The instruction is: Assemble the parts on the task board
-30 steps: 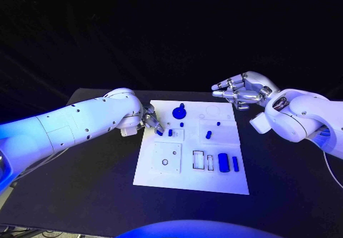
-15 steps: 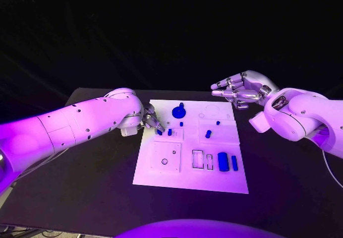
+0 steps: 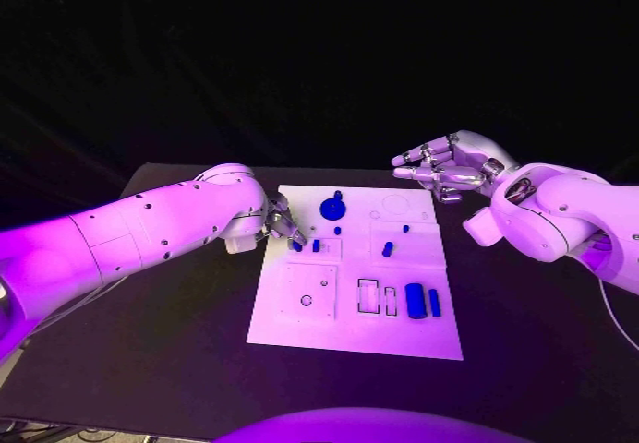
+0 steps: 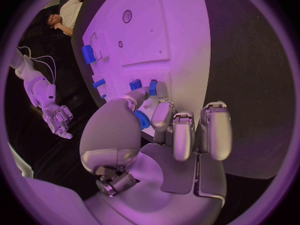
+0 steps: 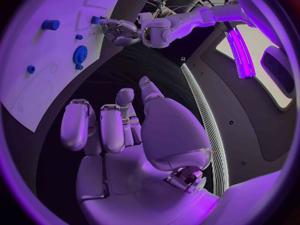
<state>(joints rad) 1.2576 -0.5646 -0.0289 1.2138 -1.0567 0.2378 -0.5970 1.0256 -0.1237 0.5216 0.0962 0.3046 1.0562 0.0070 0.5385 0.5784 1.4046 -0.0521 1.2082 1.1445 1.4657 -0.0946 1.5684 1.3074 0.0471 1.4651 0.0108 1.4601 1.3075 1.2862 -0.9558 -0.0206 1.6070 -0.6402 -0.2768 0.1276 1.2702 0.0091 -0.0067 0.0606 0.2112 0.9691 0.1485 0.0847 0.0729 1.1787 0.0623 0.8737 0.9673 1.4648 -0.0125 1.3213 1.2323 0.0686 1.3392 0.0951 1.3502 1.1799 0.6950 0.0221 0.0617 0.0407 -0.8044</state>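
The white task board [image 3: 349, 328] lies mid-table. My left hand [image 3: 280, 224] reaches down at its left edge, fingertips [image 4: 160, 89] against two small upright blue parts [image 3: 295, 245] [image 4: 152, 87]; I cannot tell whether it pinches one. A blue gear [image 3: 333, 209] [image 5: 79, 55] sits at the board's far end, partly behind the thumb in the left wrist view [image 4: 142, 119]. My right hand [image 3: 446, 166] [image 5: 119, 130] hovers above the table off the board's far right corner, fingers apart and loosely bent, holding nothing.
More blue parts lie on the board: a short peg [image 3: 388, 249], a thick cylinder [image 3: 415, 301] with a thinner one [image 3: 434, 303] beside it, near two rectangular slots [image 3: 369, 295]. A round hole [image 3: 307, 300] marks the near left panel. Black table [image 3: 174, 351] surrounds the board.
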